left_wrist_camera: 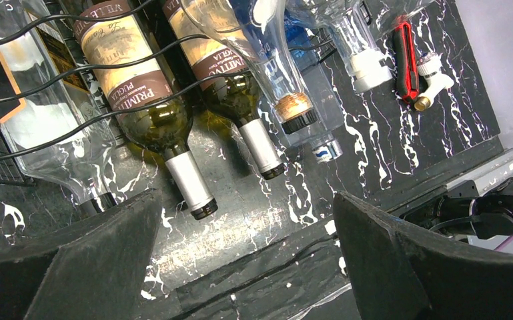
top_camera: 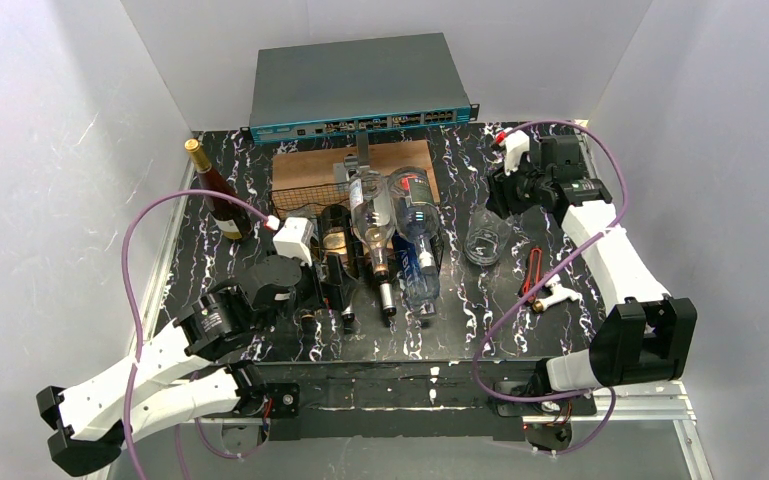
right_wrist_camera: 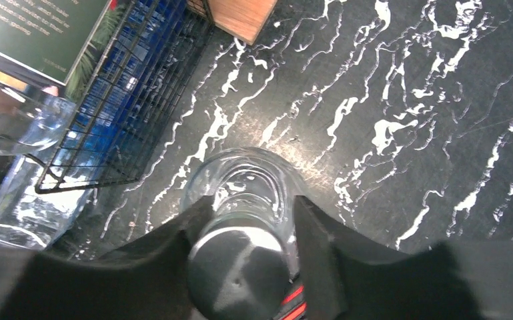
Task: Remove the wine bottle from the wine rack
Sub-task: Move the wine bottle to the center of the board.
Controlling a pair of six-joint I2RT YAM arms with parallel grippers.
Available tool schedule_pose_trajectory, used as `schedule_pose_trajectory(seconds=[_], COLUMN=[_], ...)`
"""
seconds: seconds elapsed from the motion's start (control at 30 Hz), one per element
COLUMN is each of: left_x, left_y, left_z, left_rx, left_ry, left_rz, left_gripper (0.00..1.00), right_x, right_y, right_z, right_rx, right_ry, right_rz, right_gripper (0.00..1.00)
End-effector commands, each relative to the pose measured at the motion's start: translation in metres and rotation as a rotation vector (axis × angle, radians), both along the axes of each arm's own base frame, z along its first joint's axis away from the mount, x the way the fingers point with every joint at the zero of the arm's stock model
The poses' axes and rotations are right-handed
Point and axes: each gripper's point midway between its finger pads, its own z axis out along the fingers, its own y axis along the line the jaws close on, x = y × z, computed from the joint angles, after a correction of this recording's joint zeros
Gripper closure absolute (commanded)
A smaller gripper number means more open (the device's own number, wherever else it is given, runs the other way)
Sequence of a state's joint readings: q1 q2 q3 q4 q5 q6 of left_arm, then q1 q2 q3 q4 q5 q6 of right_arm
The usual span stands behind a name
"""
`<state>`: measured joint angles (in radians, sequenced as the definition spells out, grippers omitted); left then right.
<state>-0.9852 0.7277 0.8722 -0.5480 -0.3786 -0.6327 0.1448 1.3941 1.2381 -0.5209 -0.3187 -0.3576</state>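
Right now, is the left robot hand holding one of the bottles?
No. The left gripper is wide open, and the nearest wine bottle lies just ahead of its spread fingers, not gripped.

Wine bottle label [left_wrist_camera: 132, 70] — "PRIMITIVO", "PUGLIA"

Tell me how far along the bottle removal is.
Done: nothing sure; a dark bottle stands upright beside the wine rack. In hand: left tool open, facing a racked wine bottle, gripping nothing. Left: close on its neck, draw it out.
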Motion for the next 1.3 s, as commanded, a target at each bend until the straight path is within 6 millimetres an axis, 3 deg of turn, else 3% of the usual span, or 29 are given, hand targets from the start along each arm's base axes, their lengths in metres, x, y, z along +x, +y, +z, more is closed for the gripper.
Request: schedule_pose_trajectory(seconds=[0.0,0.13,0.3,0.5,0.83,1.03,1.17,1.27], left_x=[0.003,0.003,0.002,0.003,0.005,0.007,0.007,0.007], left_y=[0.007,0.008,0.010,0.012,0.014,0.017,0.015,0.010], left_z=[-0.001,-0.002,-0.003,-0.004,0.000,0.006,0.008,0.011], left_rx=[0.006,0.007,0.005,0.017,0.024,0.026,0.010,-0.036], left_ry=[-0.011,-0.010,-0.008,-0.008,-0.023,-0.042,-0.043,-0.044], left_rz=[0.037,0.036,0.042,0.051,0.062,0.070,0.070,0.068], left_gripper=[0.01,0.01,0.01,0.01,0.01,0.01,0.00,0.01], right_x=[0.014,0.022,0.043,0.089,0.183,0.227,0.242,0.249], right_y=[0.007,0.007,0.002,-0.004,-0.009,-0.005,-0.001,0.001], right_z=[0.027,0.037,0.053,0.080,0.100,0.098,0.088,0.080], right_rx=[0.020,0.023,0.010,0.016,0.069,0.120,0.138,0.142], right_ry=[-0.088,-0.130,-0.192,-0.289,-0.405,-0.418,-0.409,-0.400], right_rz=[0.010,0.006,-0.036,-0.101,-0.243,-0.299,-0.299,-0.298], right_gripper=[0.54,0.81,0.98,0.99,0.99,0.99,0.98,0.85])
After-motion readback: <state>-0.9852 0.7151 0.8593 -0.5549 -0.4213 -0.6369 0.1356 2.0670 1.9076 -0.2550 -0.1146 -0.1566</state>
